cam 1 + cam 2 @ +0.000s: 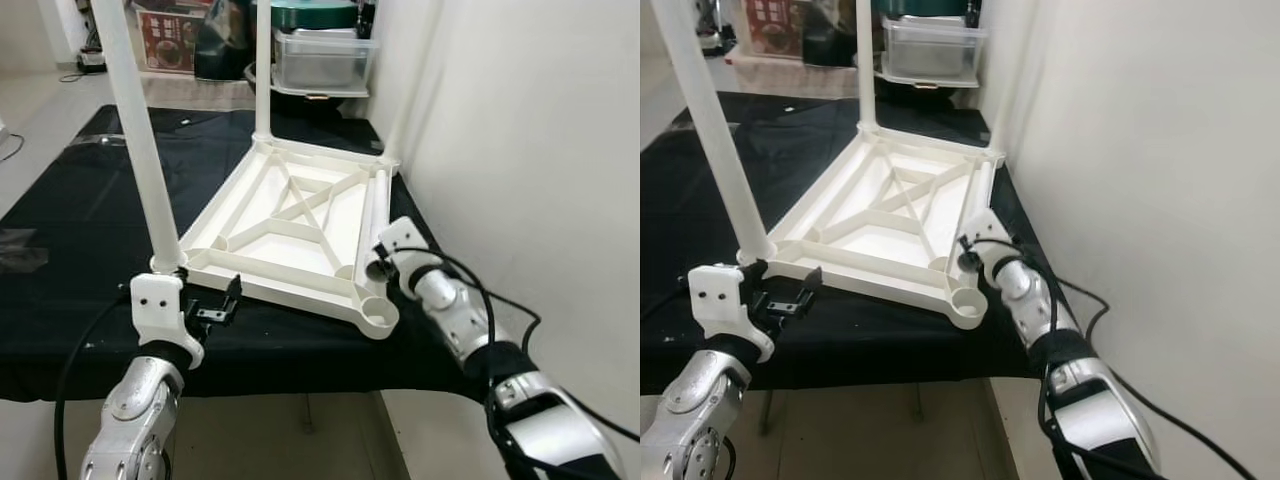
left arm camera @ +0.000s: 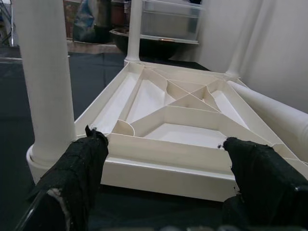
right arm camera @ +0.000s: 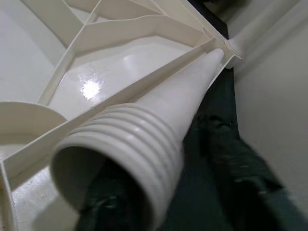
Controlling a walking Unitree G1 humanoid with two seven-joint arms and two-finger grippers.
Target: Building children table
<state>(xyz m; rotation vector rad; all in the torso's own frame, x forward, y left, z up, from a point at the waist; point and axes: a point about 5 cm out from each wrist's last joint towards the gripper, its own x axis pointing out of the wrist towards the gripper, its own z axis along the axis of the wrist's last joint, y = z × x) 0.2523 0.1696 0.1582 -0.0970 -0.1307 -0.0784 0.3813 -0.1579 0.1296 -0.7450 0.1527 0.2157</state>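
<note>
A white tabletop (image 1: 300, 225) lies upside down on a black cloth (image 1: 80, 250). Legs stand screwed into the near-left corner (image 1: 140, 130), the far-left corner (image 1: 263, 70) and the far-right corner (image 1: 412, 85). The near-right socket (image 1: 378, 318) holds nothing. A loose tapered leg (image 1: 377, 215) lies along the tabletop's right rim. My right gripper (image 1: 385, 262) is open at its threaded end (image 3: 130, 159), one finger inside the hollow. My left gripper (image 1: 215, 300) hangs open just in front of the near rim, beside the near-left leg (image 2: 45, 77), with nothing between its fingers (image 2: 84, 163).
A white wall (image 1: 520, 150) runs close along the right side of the tabletop. Clear plastic bins (image 1: 322, 55) and boxes stand behind the far end. The cloth's front edge (image 1: 280, 355) drops off right under my grippers. Bare floor (image 1: 40, 110) lies far left.
</note>
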